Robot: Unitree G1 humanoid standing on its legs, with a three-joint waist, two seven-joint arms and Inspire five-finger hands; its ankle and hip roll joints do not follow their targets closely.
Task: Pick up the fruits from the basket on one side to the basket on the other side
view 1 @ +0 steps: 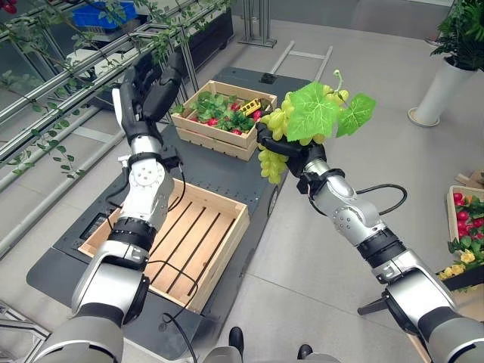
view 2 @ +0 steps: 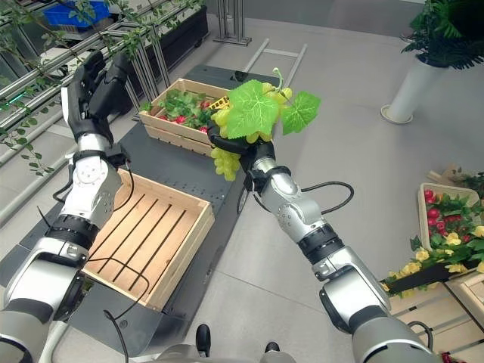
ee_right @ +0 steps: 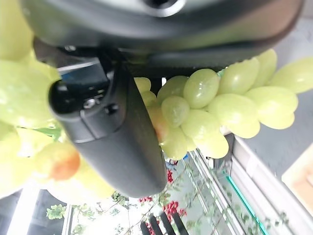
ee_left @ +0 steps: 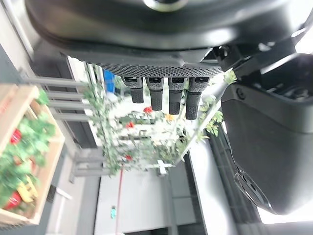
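Your right hand is curled round a bunch of green grapes with 2 broad green leaves, thumb and fingers wrapped about the fruit. In the right wrist view the thumb crosses in front of the grapes, which press against the palm. The bunch hangs in the air just past the right edge of the dark platform, near the right end of the full wooden crate, with part of the cluster drooping below the hand.

That full crate sits at the far end of the platform and holds green leaves, red fruits and a small yellow item. The empty slatted wooden crate sits at the near end of the same platform, well apart from the grapes.

Your left hand is raised above the platform's left side, beside the full crate, fingers straight and spread, holding nothing; the left wrist view shows its fingers extended with nothing between them.

Beyond the platform's right side, across the floor, you have a white planter and another crate of red fruits and yellow flowers.
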